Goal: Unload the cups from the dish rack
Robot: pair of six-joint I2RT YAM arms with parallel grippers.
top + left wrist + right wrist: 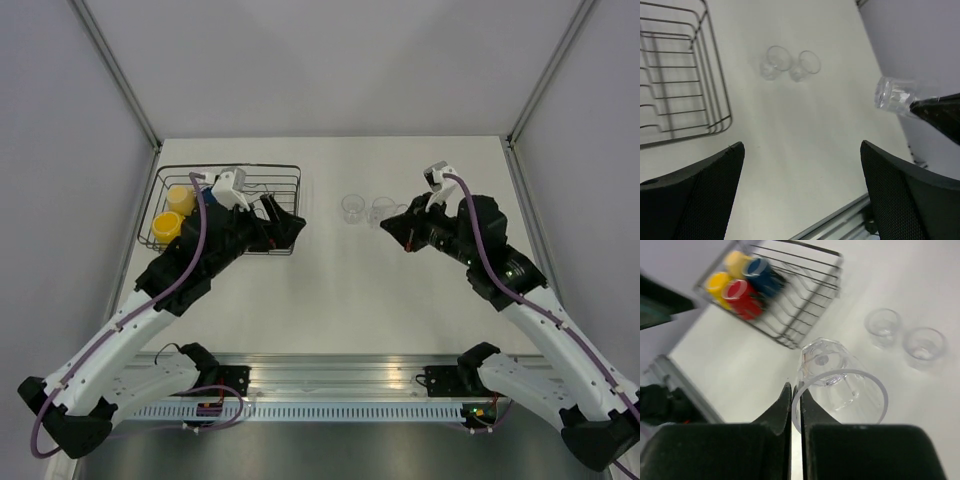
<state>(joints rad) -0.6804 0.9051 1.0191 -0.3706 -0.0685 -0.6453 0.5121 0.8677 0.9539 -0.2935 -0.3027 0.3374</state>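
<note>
At the bottom of the right wrist view, the right gripper (795, 390) is nearly closed, its fingers pinching the rim of the held tumbler (832, 382). The tumbler's mouth faces the camera and its base points away, so its long axis is tilted, not upright. In the left wrist view the same glass sticks out sideways from the gripper tip at the right edge and appears to be off the surface (330, 300). Past it, toward the upper right of the right wrist view, the two tumblers (883, 322) stand side by side on the surface with their mouths up. In the top view they sit just left of the right gripper, so I judge the coming move to be a short carry to their side plus a turn to bring the glass upright. The left gripper (801, 150) is spread wide with nothing in it, and it hangs by the right end of the dish rack (230, 170). Farthest off, at the left end of the rack, the red mug (742, 295), blue mug (762, 272), bright yellow mug (719, 284) and pale yellow mug (736, 261) are bunched together. They are much nearer the left arm than the right, but the left gripper points away from them.
</note>
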